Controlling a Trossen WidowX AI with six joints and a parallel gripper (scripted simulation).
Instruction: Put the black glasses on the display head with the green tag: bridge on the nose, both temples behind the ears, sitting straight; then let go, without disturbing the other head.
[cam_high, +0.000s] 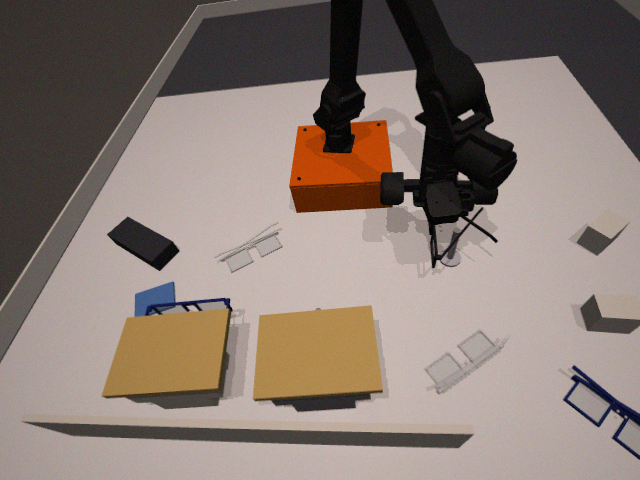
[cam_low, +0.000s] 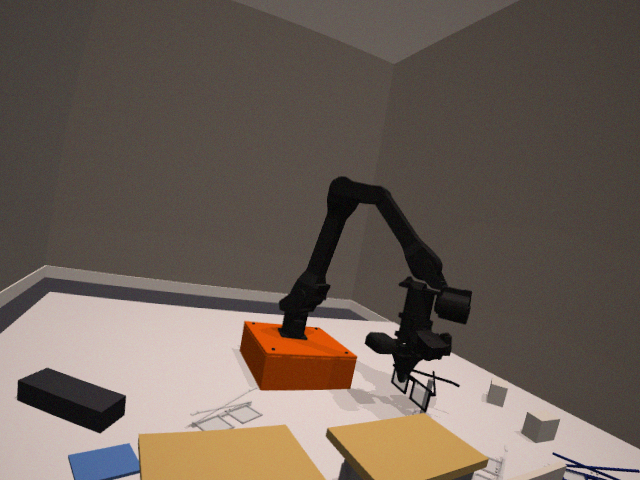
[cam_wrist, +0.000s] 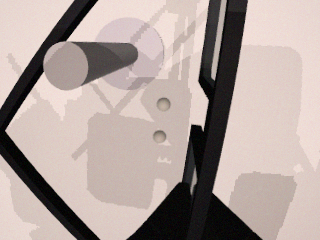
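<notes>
Your black parallel-jaw gripper (cam_low: 405, 373) is clamped on the thin black-framed glasses (cam_low: 417, 388), which hang in the air above the table, right of the orange box, lenses down and temples splayed. Directly under them you see a short grey post on a round disc base (cam_high: 451, 251); the wrist view shows that post (cam_wrist: 94, 63) through the frame.

The orange box base (cam_high: 341, 170) carrying the arm sits towards the far edge. Two tan flat boards (cam_high: 316, 353) lie near the front edge, with the blue-framed glasses (cam_high: 188, 306) and a blue square tile (cam_high: 153, 296) just behind the left board. You cannot see a green tag or any display head from here. No writing or brand is readable anywhere.
</notes>
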